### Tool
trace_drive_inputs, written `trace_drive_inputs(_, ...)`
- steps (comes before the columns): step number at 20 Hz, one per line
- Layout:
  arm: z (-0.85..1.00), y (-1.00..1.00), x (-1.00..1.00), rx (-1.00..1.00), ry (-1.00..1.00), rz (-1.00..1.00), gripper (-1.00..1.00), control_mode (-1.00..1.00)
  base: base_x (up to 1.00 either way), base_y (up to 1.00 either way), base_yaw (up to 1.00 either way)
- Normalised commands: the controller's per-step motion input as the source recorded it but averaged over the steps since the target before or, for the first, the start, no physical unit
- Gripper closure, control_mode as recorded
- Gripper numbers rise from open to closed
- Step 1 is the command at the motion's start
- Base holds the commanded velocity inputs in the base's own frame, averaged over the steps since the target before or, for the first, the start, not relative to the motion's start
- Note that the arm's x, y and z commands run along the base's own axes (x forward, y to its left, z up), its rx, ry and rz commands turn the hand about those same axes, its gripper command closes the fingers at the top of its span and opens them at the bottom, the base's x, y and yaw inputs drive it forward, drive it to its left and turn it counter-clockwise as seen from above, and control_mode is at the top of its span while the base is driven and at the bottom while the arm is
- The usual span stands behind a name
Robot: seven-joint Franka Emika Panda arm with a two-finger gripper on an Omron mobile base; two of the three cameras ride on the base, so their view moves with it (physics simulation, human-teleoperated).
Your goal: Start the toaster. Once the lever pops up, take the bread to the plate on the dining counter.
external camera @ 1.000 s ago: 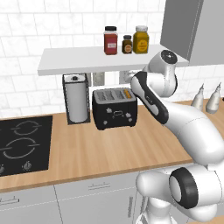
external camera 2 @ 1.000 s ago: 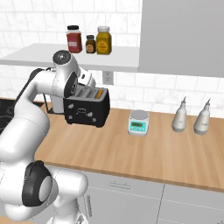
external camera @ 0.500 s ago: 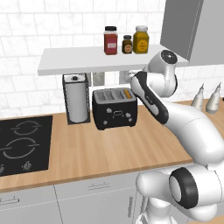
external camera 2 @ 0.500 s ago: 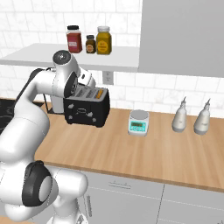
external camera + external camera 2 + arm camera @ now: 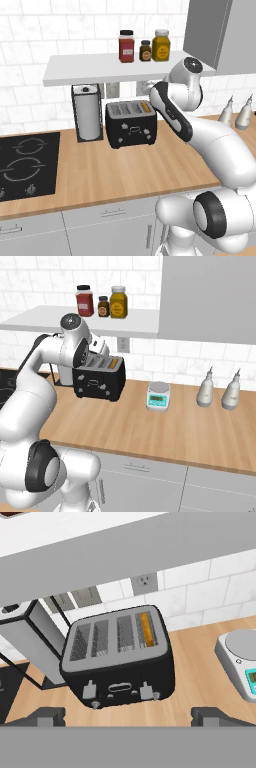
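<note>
The black toaster (image 5: 131,124) stands on the wood worktop under a wall shelf, next to the paper-towel holder. In the hand view the toaster (image 5: 120,657) has several slots on top and two grey levers on its front. The bread (image 5: 146,628) sits upright in the rightmost slot, only its golden edge showing, and appears as a thin edge (image 5: 145,106) in the left base view too. My gripper (image 5: 129,718) hovers above and in front of the toaster, open, with nothing between its fingertips (image 5: 47,716). The plate and the dining counter are out of view.
A paper-towel holder (image 5: 86,112) stands left of the toaster. The shelf (image 5: 115,67) with three jars hangs low over it. A small kitchen scale (image 5: 158,395) and two bottles (image 5: 205,391) stand to the right. A black cooktop (image 5: 25,165) lies at the left.
</note>
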Motion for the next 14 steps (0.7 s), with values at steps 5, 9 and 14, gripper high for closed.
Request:
trace_drive_inputs(5, 0.00, 0.00, 0.00, 0.00, 0.00, 0.00, -1.00, -1.00, 0.00, 0.00, 0.00)
trace_drive_inputs(9, 0.00, 0.00, 0.00, 0.00, 0.00, 0.00, -1.00, -1.00, 0.00, 0.00, 0.00)
trace_drive_inputs(14, 0.00, 0.00, 0.00, 0.00, 0.00, 0.00, -1.00, -1.00, 0.00, 0.00, 0.00)
